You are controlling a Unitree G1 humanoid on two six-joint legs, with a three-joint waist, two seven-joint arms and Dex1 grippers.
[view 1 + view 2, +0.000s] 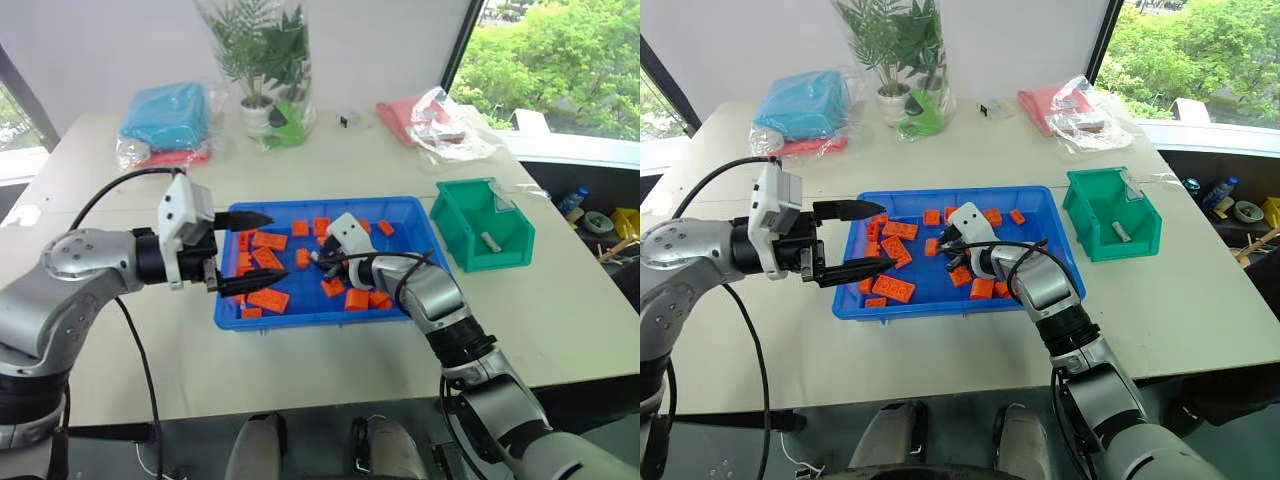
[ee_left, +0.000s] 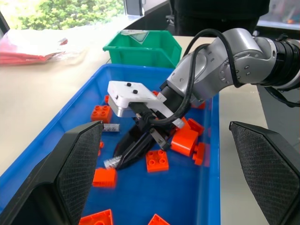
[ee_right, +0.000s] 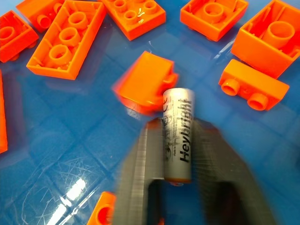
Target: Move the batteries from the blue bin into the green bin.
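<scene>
One battery (image 3: 177,134) is pinched by the right gripper (image 3: 178,154), its lower end visible between the fingers; the left gripper (image 1: 250,252) is held wide.

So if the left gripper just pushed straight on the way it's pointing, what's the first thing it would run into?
Probably the right gripper, which sits low in the blue bin with its fingers around a battery. The left gripper hangs open and aims across the bin at it, though depth is hard to judge.

A pale table (image 1: 330,165) carries it all — the blue bin (image 1: 425,218) in the middle, the green bin (image 1: 452,225) beside it, a bagged plant (image 1: 265,60), blue cloth (image 1: 165,110) and red packets (image 1: 420,118) along the far edge.
</scene>
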